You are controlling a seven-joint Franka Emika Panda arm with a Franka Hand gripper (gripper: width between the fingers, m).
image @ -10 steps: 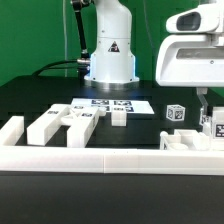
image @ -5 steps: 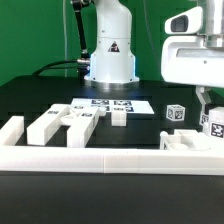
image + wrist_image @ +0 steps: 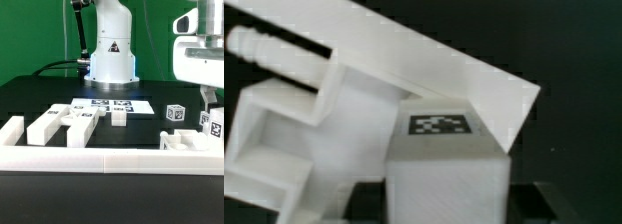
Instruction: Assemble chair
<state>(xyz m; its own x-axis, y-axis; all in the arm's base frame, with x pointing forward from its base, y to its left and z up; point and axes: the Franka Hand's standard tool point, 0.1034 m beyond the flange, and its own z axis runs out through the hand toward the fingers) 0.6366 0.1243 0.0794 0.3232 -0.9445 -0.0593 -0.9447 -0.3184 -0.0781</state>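
Note:
At the exterior view's right edge, my gripper (image 3: 210, 110) is shut on a white chair post (image 3: 213, 124) bearing a tag, held low over the table. In the wrist view the tagged post (image 3: 452, 160) stands between my dark fingers (image 3: 370, 200). Just past it lie a white frame piece (image 3: 287, 120) with a ribbed peg (image 3: 260, 45) and a flat slab (image 3: 420, 50). A blocky chair part (image 3: 185, 143) rests right under the gripper. A small tagged block (image 3: 176, 113) sits beside it. More white chair pieces (image 3: 60, 122) lie at the exterior view's left.
The marker board (image 3: 112, 103) lies in the middle in front of the arm's base (image 3: 108, 60). A long low white border rail (image 3: 110, 160) runs across the front. A small white block (image 3: 118, 117) sits near the marker board.
My gripper, still holding the post, has turned in place. Nothing else has moved.

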